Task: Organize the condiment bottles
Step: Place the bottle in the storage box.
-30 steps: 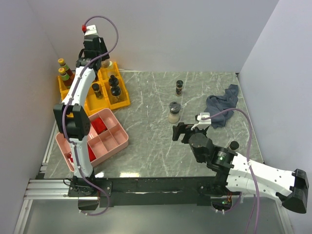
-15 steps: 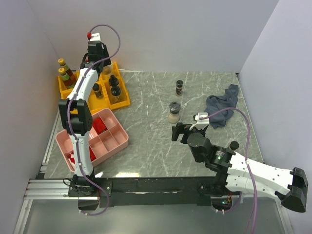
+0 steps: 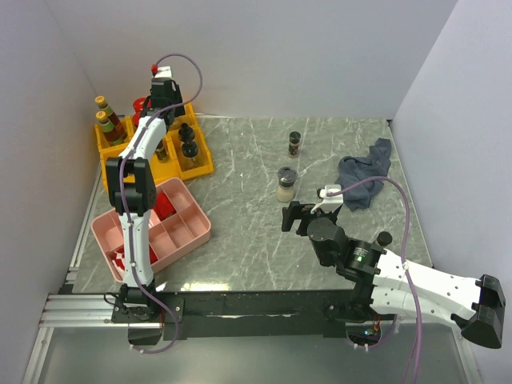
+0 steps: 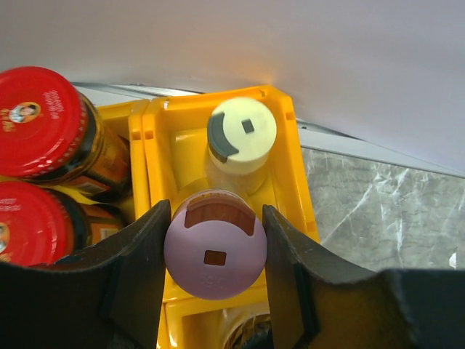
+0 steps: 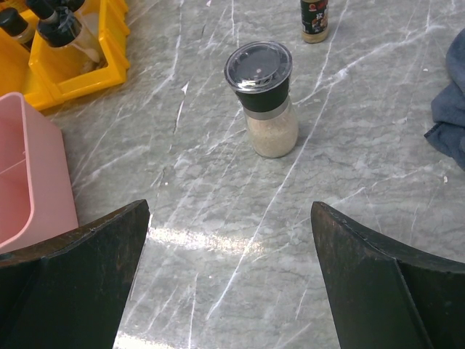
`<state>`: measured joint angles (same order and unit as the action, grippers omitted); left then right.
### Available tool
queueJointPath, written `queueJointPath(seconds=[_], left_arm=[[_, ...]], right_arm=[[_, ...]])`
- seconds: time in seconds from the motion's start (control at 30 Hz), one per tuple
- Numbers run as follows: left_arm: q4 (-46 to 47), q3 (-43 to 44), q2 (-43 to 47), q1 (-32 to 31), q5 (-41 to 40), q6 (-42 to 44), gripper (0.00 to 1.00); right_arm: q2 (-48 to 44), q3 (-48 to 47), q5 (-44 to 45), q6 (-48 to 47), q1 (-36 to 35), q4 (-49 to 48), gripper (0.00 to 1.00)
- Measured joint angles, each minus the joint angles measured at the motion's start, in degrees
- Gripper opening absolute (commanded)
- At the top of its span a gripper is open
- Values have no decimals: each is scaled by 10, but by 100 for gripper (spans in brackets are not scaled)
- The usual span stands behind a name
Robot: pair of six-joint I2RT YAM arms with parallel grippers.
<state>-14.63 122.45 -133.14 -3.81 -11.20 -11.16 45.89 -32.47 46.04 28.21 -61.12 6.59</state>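
My left gripper (image 4: 216, 212) is shut on a pale shaker with a lilac lid (image 4: 214, 256), held over the yellow bins (image 4: 156, 163). A cream-lidded shaker (image 4: 242, 134) stands in the bin just behind it. Red-lidded jars (image 4: 38, 120) stand to its left. In the top view the left gripper (image 3: 164, 102) is over the bins' back corner. My right gripper (image 3: 290, 216) is open and empty, well above the table. A black-capped grinder (image 5: 266, 98) stands ahead of it and a small spice jar (image 5: 314, 18) farther back.
A pink tray (image 3: 196, 232) with red blocks lies at front left. Yellow-capped bottles (image 3: 104, 118) and black-capped bottles (image 3: 188, 144) stand in the yellow bins (image 3: 204, 166). A dark blue-grey cloth (image 3: 364, 170) lies at the right. White walls close in the back and sides.
My left gripper has moved down over the yellow bins. My right arm has barely moved.
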Motion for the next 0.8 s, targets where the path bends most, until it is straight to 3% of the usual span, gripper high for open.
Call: queueJointPath(seconds=[0.2, 0.63, 0.67, 0.7, 0.8], left_arm=[[6, 7, -19, 3, 10, -1, 3], [28, 24, -60, 6, 24, -1, 29], [28, 24, -62, 7, 24, -2, 34], [27, 24, -63, 7, 24, -2, 54], [31, 24, -63, 7, 24, -4, 85]], right_arm=[[0, 0, 0, 0, 0, 0, 100], [-3, 0, 0, 0, 0, 0, 100], [-4, 0, 0, 0, 0, 0, 100], [-5, 0, 0, 0, 0, 0, 100], [-7, 0, 0, 0, 0, 0, 100]])
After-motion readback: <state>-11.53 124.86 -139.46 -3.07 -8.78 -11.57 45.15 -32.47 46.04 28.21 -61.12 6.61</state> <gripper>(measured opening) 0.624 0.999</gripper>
